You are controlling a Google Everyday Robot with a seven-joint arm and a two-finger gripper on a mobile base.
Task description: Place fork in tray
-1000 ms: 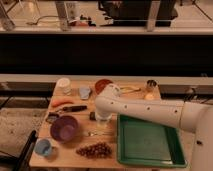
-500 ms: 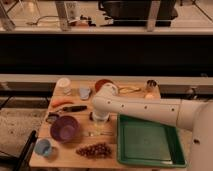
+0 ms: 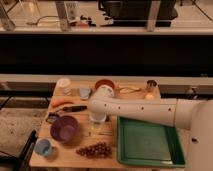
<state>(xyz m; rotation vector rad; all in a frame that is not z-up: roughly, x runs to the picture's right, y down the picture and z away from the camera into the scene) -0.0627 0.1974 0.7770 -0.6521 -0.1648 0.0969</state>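
The white arm [image 3: 150,112] comes in from the right edge of the scene, where its thick base segment fills the near right corner. It reaches leftward as one long, nearly level tube, rising slightly toward its left end. There it ends in a rounded joint [image 3: 103,96], a little left of the scene's middle. Beneath that joint the wrist turns straight down. The pincer [image 3: 98,120] hangs below it, pointing downward, close over the surface [image 3: 70,156] at about its middle depth.
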